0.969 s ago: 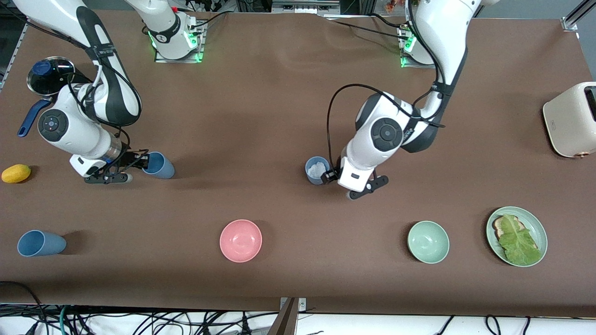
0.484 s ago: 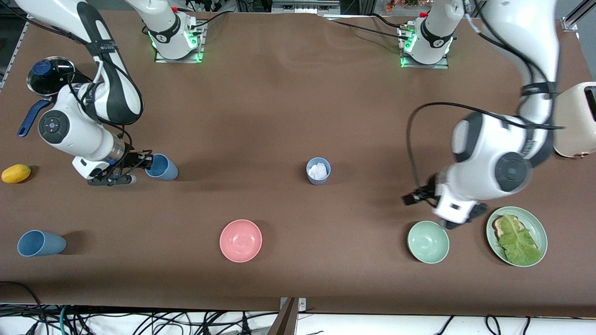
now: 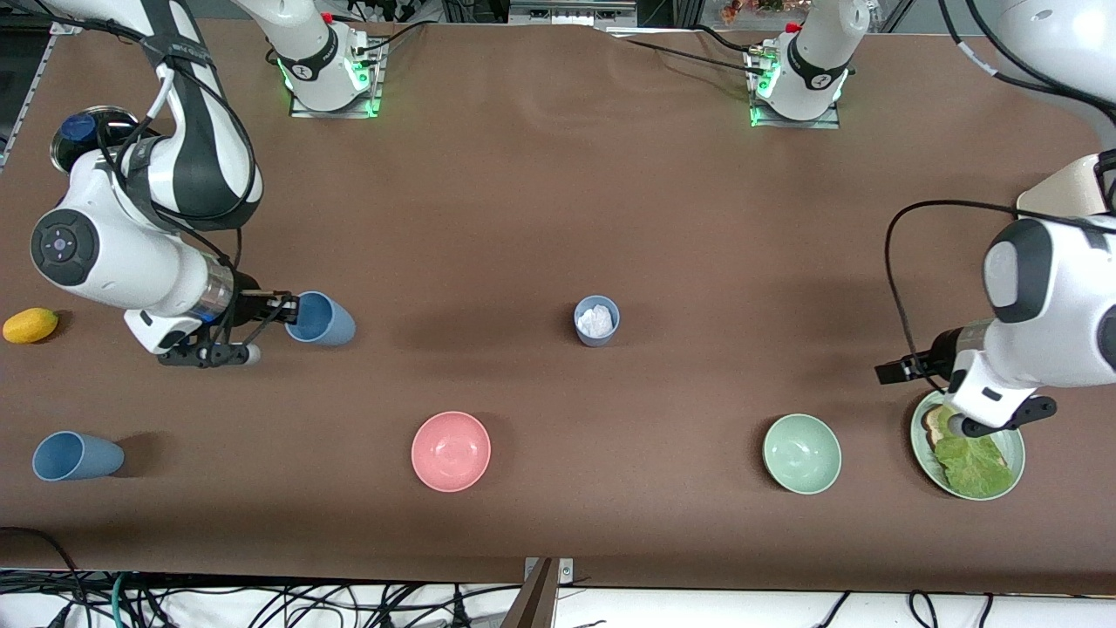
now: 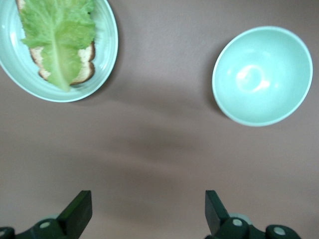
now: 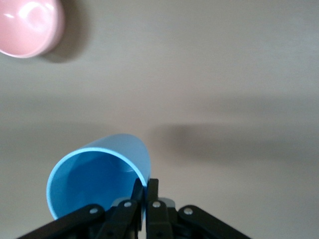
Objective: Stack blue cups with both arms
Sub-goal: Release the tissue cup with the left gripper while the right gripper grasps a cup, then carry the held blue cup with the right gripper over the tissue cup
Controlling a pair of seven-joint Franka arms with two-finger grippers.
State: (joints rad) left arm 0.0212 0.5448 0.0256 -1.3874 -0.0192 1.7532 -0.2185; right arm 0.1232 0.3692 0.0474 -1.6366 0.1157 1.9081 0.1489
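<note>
From the front view, the right gripper (image 3: 277, 307) pinches the rim of a sky-blue cup (image 3: 321, 318), which hangs tilted over the right arm's end of the table (image 3: 523, 218); its fingers are mostly lost against the black cabling. A second blue cup (image 3: 75, 456) lies on its side near the front edge at that same end, and a grey-blue cup (image 3: 596, 320) stands upright mid-table with something white inside, too small to name. The left gripper (image 3: 898, 370) hovers just beside a green plate (image 3: 1010, 471) of lettuce on bread, the wrist covering part of that plate; a cream toaster (image 3: 1059, 192) is half hidden by the arm. A pink bowl (image 3: 451, 451), pale green bowl (image 3: 802, 453), yellow fruit (image 3: 30, 324) and a dark pan (image 3: 78, 131) complete the table. Left wrist view: fingertips (image 4: 79, 211) spread wide, nothing between them, with the plate (image 4: 107, 45) cut off at the frame's edge and the bowl (image 4: 262, 74) whole. Right wrist view: fingers (image 5: 152, 191) squeezed together on the cup's (image 5: 97, 174) wall, pink bowl (image 5: 30, 27) cropped in the corner.
</note>
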